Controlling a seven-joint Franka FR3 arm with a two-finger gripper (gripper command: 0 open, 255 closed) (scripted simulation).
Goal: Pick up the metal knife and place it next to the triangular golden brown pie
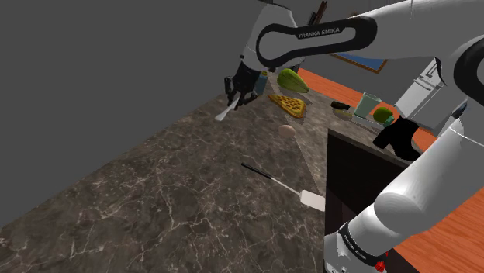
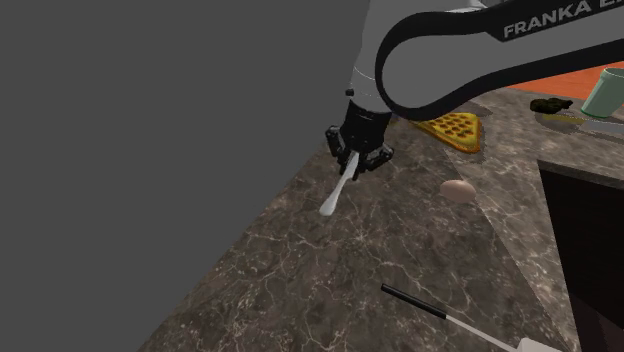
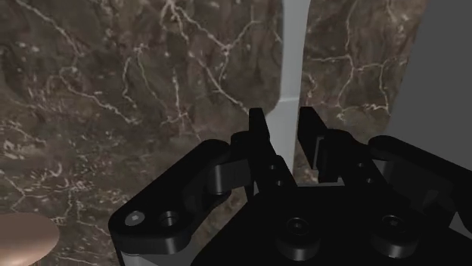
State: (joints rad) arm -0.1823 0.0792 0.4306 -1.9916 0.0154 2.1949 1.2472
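Plainly, in the shoulder view the knife (image 1: pixel 224 113) is between the claw's open fingers and still lies on the table (image 1: pixel 155 194), w/ the pie (image 1: pixel 288 104) near.

In the 2nd exterior view an egg (image 2: pixel 458 189) is seen beside the route.

In the wrist view the fingers (image 3: pixel 259 132) are open around the knife.

Step judged: grasp. Next, it needs to be gripped, moved twd the pie & lowered beside it.

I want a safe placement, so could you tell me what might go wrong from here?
The black tool is open around the pale grey knife near one end, so its long free end may swivel or slip once gripped. The light brown egg lies on the dark marble counter close to the triangular golden brown pie; the knife could knock it.
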